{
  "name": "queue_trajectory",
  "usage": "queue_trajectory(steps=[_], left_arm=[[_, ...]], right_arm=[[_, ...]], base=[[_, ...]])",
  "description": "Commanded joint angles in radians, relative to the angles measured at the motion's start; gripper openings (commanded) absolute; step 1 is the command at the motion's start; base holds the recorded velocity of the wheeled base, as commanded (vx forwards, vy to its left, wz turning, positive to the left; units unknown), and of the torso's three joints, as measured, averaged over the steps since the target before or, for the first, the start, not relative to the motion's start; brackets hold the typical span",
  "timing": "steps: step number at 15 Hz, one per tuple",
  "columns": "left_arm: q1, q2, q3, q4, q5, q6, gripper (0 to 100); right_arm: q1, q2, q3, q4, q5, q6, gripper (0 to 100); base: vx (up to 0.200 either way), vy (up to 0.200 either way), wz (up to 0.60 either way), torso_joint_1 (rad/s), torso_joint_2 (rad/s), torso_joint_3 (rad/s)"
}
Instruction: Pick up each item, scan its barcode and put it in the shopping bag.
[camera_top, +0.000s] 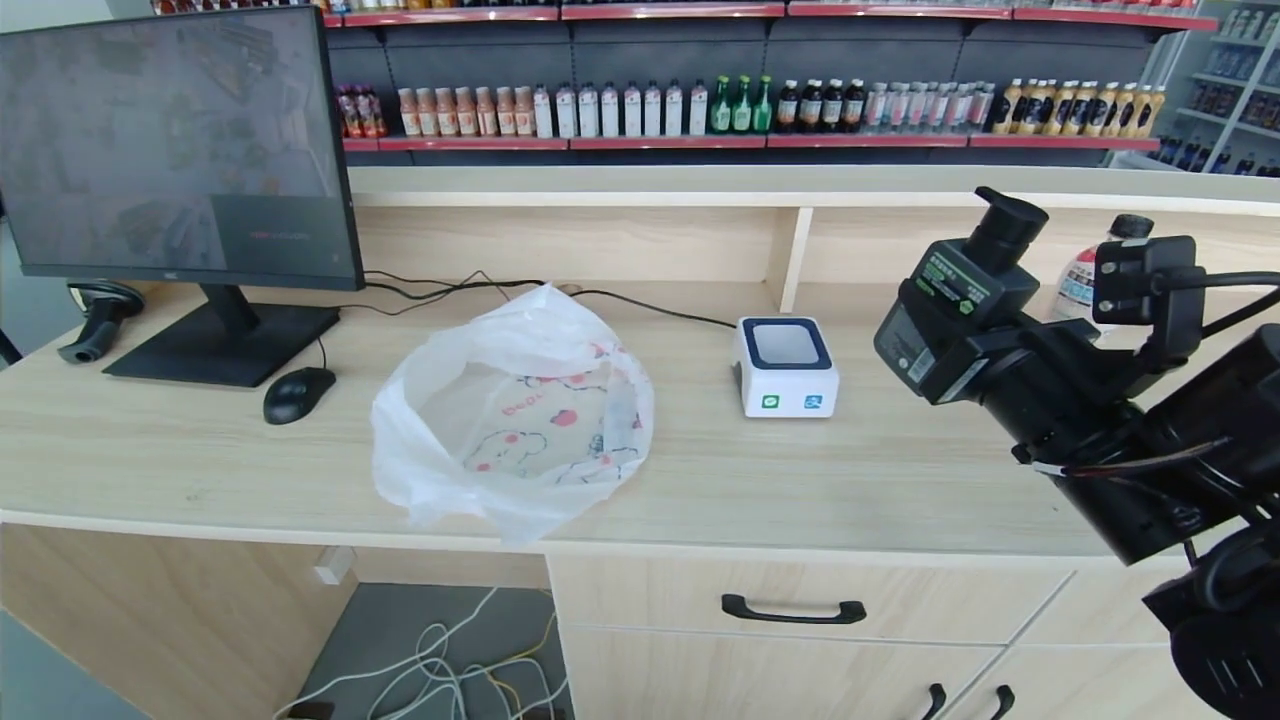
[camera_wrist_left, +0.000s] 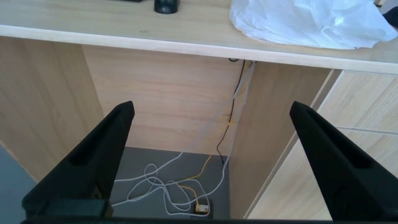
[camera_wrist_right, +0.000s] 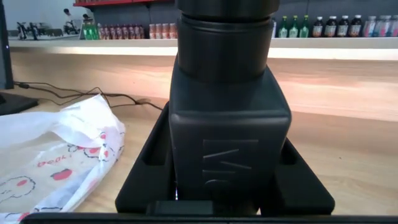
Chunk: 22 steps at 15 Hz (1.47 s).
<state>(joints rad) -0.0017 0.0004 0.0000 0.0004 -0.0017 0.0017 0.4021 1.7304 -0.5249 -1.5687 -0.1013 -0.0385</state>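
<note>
My right gripper (camera_top: 985, 350) is clamped on a black capped bottle (camera_top: 955, 290), held above the counter (camera_top: 800, 480) to the right of the barcode scanner (camera_top: 785, 365). The white shopping bag (camera_top: 520, 420) sits open on the counter left of the scanner. My left gripper (camera_wrist_left: 211, 109) hangs spread wide below the counter's edge.

Black bottle (camera_top: 950, 300), white bag (camera_top: 590, 345) with red print, white scanner (camera_top: 786, 385)

right arm (camera_top: 1120, 440): black tube, thin black cables (camera_top: 1235, 283), one white tie (camera_top: 1045, 468)
left fingers (camera_wrist_left: 99, 155): matte black, tapered wedges
camera mount (camera_top: 1150, 275): black box
</note>
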Motion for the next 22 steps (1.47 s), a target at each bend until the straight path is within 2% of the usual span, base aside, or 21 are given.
queue_trajectory(steps=[1,7,8,12,14,22], left_arm=[[0.000,0.000,0.000,0.000,0.000,0.001,100],[0.000,0.000,0.000,0.000,0.000,0.001,100],[0.000,0.000,0.000,0.000,0.000,0.001,100],[0.000,0.000,0.000,0.000,0.000,0.000,100],[0.000,0.000,0.000,0.000,0.000,0.000,100],[0.000,0.000,0.000,-0.002,0.000,0.000,100]], right_arm=[[0.004,0.001,-0.003,-0.002,0.000,-0.001,0],[0.009,0.066,-0.072,-0.002,0.018,-0.023,0],[0.006,0.078,-0.083,-0.002,0.055,-0.055,0],[-0.055,0.222,-0.201,-0.002,0.365,-0.230,0],[-0.083,0.279,-0.276,-0.002,0.462,-0.314,0],[-0.086,0.425,-0.538,-0.002,0.577,-0.486,0]], base=[[0.000,0.000,0.00,0.000,0.00,0.000],[0.000,0.000,0.00,0.000,0.00,0.000],[0.000,0.000,0.00,0.000,0.00,0.000],[0.000,0.000,0.00,0.000,0.00,0.000],[0.000,0.000,0.00,0.000,0.00,0.000],[0.000,0.000,0.00,0.000,0.00,0.000]])
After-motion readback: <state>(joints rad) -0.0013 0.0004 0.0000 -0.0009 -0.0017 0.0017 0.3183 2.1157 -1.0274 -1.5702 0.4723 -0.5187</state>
